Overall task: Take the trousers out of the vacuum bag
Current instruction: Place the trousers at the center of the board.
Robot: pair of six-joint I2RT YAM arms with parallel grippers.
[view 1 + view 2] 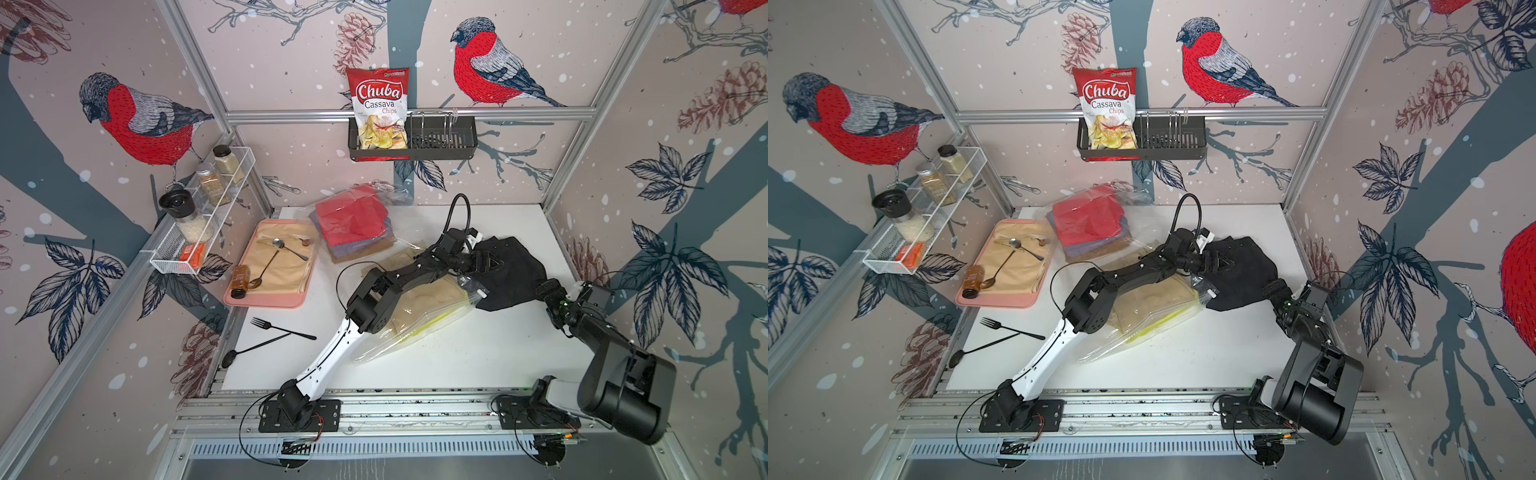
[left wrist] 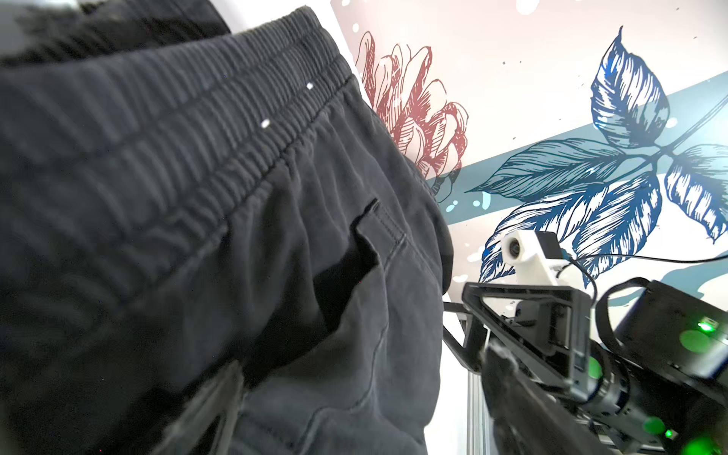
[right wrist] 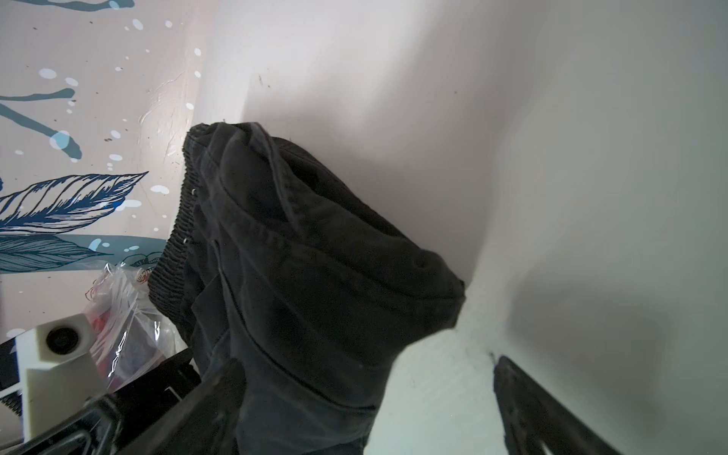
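Lettering on the chips packet [image 1: 378,108], behind the vacuum bag [image 1: 390,349], reads "Chuba Cassava Chips". Tan trousers [image 1: 428,301] and yellow trousers [image 1: 434,322] lie inside the bag; black trousers [image 1: 513,274] lie outside, to its right. Over them hangs the left gripper [image 1: 484,262], jaws apart — the right gripper [image 1: 545,289], beside, is also spread. Open table [image 1: 478,365] lies in front of the bag.

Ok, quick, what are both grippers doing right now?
Left gripper: jaws open, at the black trousers, nothing clamped.
Right gripper: jaws open, beside the black trousers, holding nothing.
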